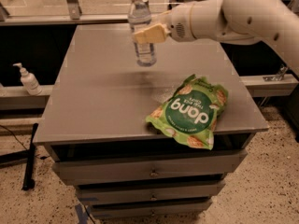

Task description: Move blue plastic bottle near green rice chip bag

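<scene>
The blue plastic bottle [141,27], clear with a white cap, hangs upright above the middle back of the grey table [93,101]. My gripper [145,34] comes in from the right and is shut on the bottle's middle, holding it off the tabletop. The green rice chip bag [191,110] with white "dang" lettering lies at the table's front right, partly over the front edge. The bottle is up and to the left of the bag, apart from it.
A small white pump bottle [28,80] stands on a low ledge left of the table. Drawers [149,171] run below the tabletop. My white arm [243,15] spans the upper right. A rail [271,80] runs to the right of the table.
</scene>
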`<state>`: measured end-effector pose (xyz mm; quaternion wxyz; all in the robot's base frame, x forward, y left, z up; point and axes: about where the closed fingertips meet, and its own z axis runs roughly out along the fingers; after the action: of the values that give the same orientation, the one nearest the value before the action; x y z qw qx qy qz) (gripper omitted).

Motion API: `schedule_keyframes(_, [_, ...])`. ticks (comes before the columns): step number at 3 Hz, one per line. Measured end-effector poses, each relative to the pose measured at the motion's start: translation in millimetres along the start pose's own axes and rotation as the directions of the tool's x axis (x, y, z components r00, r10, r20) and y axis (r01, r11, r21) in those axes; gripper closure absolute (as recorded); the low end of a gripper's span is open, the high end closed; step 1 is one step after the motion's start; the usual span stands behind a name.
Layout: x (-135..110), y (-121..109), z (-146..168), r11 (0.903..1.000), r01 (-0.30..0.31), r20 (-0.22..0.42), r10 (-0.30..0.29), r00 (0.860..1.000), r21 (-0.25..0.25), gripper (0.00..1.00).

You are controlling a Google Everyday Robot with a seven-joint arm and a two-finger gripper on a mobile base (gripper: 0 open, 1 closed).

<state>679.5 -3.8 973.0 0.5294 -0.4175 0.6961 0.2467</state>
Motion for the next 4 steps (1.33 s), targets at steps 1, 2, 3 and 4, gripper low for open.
schedule_keyframes(1, [37.9, 10.1, -60.2, 0.995, -0.064, -0.075, 0.07, 0.995, 0.077, 1.0])
schedule_keyframes(2, [78.7, 23.7, -89.2, 0.9875, -0.112, -0.103, 0.123, 0.987, 0.111, 1.0])
schedule_keyframes(3, [100.1, 28.9, -97.0, 0.9848, -0.119, -0.09, 0.131, 0.987, 0.127, 1.0])
schedule_keyframes(4, [99.1, 28.8, -98.1, 0.9847, -0.118, -0.089, 0.13, 0.988, 0.128, 1.0])
